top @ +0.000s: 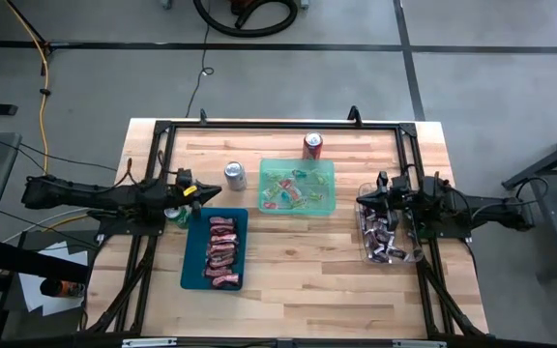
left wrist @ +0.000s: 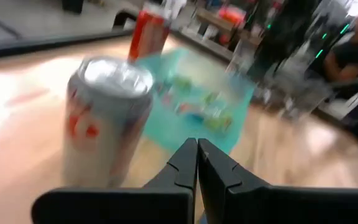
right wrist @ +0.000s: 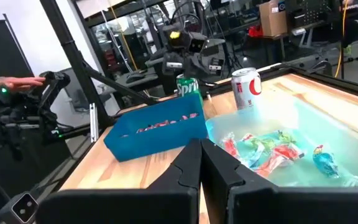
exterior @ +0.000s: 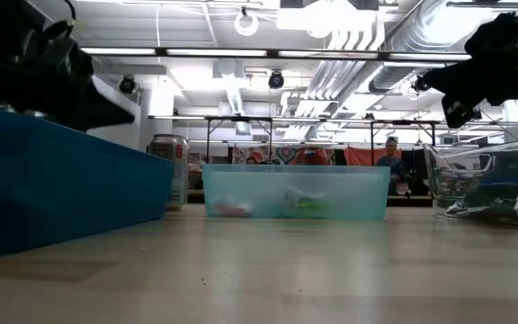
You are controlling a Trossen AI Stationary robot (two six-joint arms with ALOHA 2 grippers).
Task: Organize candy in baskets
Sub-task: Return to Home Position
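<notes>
Sorting looks finished, as I judge it: all the candy (top: 222,253) I can see lies in a basket. The red and pink pieces are in the teal basket (top: 189,261) toward the table's (top: 307,290) left-front. Mixed bright ones are in the light green basket (top: 298,160) at the middle near the far edge. Dark-wrapped ones are in the clear basket (top: 364,242) by the right edge. The left end effector (top: 197,191) hangs near the left edge, fingers pressed together with nothing between them. It sits between the silver can (top: 235,176) and the teal basket's far corner, with the green can (top: 173,214) just beside the arm. The right end effector (top: 364,201) is likewise closed and empty, over the far end of the clear basket. The step in hand is the retreat to rest. To do it well, each arm probably wants to rise first, then draw back toward its own table edge, fingers left closed so nothing snags. The left arm needs the most care. A sideways sweep at this height could tip the silver can or knock the green one, and an upright can likely rolls once it falls. The right arm should clear the clear basket's wall before it pulls outward; that basket looks light and could drag. The red can (top: 312,145) at the far edge is well apart from both arms.
</notes>
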